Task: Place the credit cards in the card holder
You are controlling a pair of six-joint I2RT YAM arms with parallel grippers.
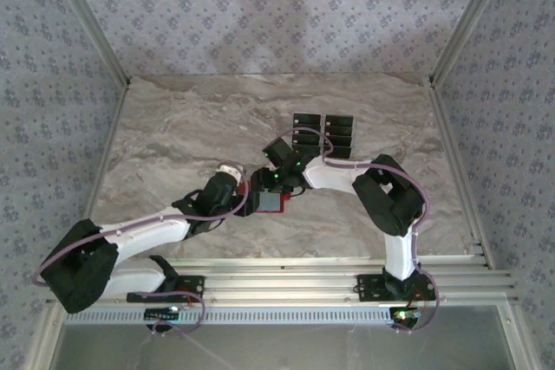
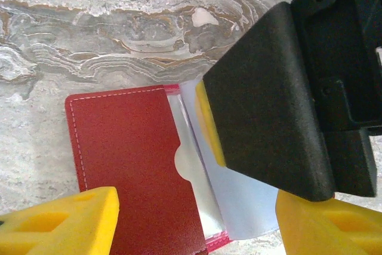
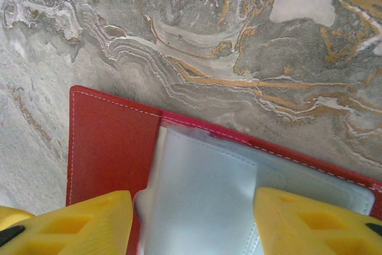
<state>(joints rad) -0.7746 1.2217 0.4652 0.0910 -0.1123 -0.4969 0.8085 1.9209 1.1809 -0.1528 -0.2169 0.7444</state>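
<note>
Holder lies open at table centre: red cover, white stitching, pale pockets. Cards sit at its 1 o'clock. Left end effector and right end effector straddle it, jaws apart, gripping nothing.

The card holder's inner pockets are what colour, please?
Pale grey-blue pockets in the red card holder; clearest in the right wrist view.
</note>
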